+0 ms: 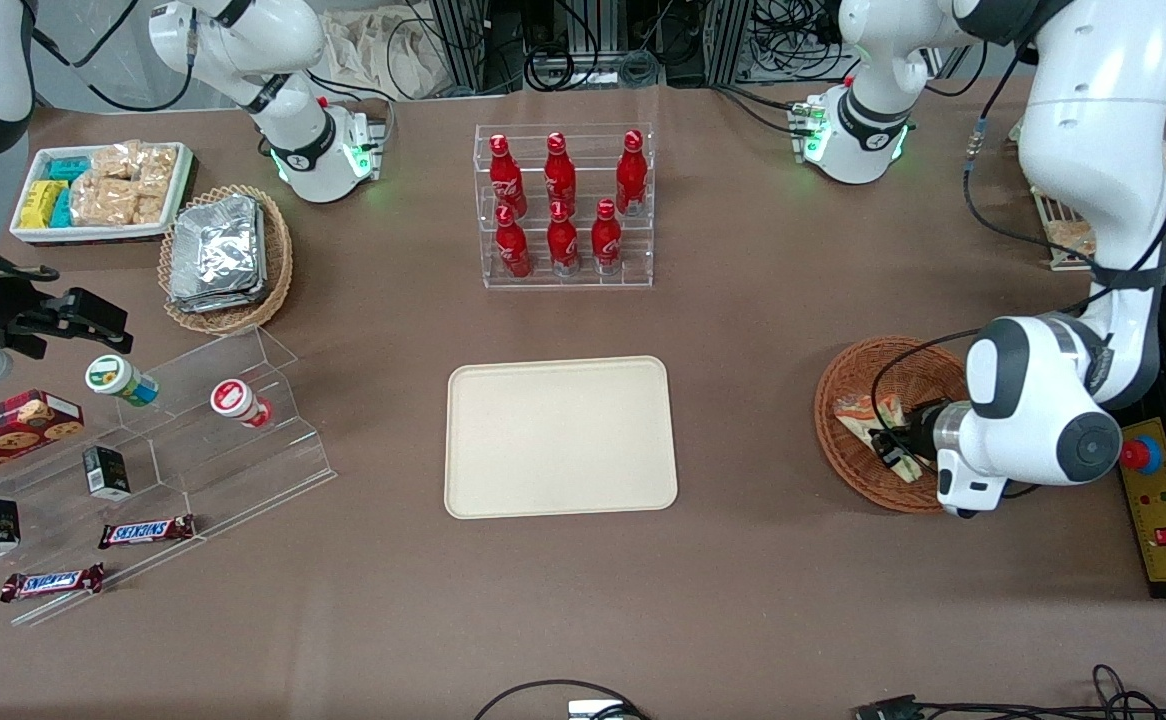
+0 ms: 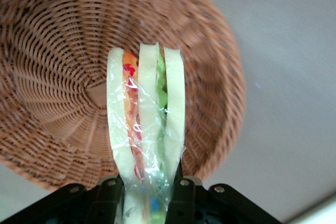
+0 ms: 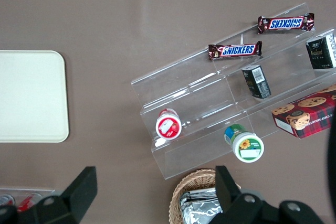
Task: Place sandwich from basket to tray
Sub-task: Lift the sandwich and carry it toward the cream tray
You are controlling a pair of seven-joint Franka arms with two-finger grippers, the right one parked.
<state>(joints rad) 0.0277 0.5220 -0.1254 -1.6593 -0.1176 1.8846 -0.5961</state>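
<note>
Sandwich point(image 2: 146, 129) sits clamped in my hand point(image 2: 147, 195), one finger point(image 2: 181, 195) pressed on each outer bread slice, wrap crinkling at the grip. It hangs over the basket point(image 2: 58, 77), inside the rim; whether it has cleared the weave, I cannot tell. Tray point(image 1: 560, 437) lies well apart from the basket, toward the parked arm's end of the table point(image 1: 743, 600). My judgement: lift straight up above the rim first, then carry across level, squeezing no harder since the bread is soft.
</note>
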